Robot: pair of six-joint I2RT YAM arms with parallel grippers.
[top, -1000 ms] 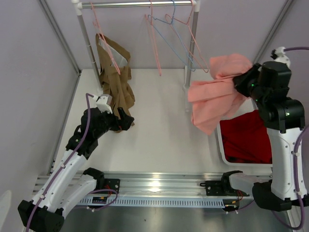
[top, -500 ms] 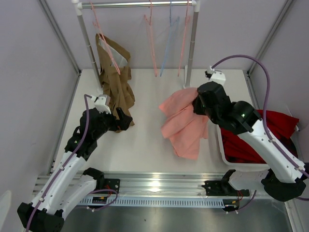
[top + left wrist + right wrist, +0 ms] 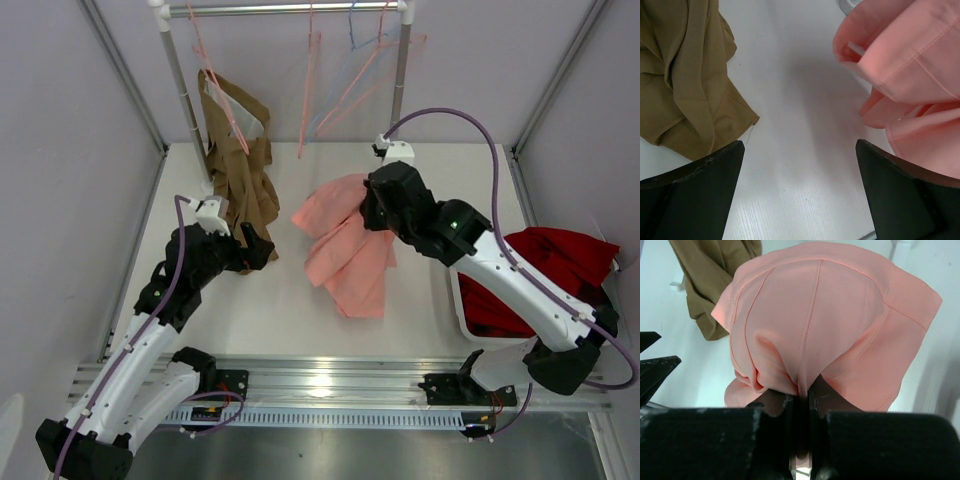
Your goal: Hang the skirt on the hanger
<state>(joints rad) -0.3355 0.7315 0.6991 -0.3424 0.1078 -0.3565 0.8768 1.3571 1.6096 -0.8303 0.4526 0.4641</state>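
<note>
Two right jaws are pinching almost fully together on a gathered fold of the skirt [image 3: 825, 325], low in the centre of the right wrist view. The salmon-pink fabric is ballooning up and away from that pinch. In the overhead view the skirt is hanging from the right arm [image 3: 470, 245] near the middle of the frame. Its lower folds are reaching down to the white bench [image 3: 300, 310], though whether they are touching it is unclear.

Both left jaws are standing wide apart and gripping nothing. Their dark fingers [image 3: 695, 200] are sitting in the lower corners of the left wrist view, with bare bench between them. The skirt is showing at the right edge of that view and a brown garment [image 3: 240, 170] at the left edge.

Further out, the hanger [image 3: 308, 95], a thin pink wire, is hanging from the rail [image 3: 280, 8] at the top centre of the overhead frame. It is showing blurred, next to other pink and pale blue wires, and is well apart from the skirt. The brown garment is draping from a pink hanger at the rail's left end onto the bench. At the right edge, a dark red cloth [image 3: 545, 270] is lying in a white bin [image 3: 462, 300].
</note>
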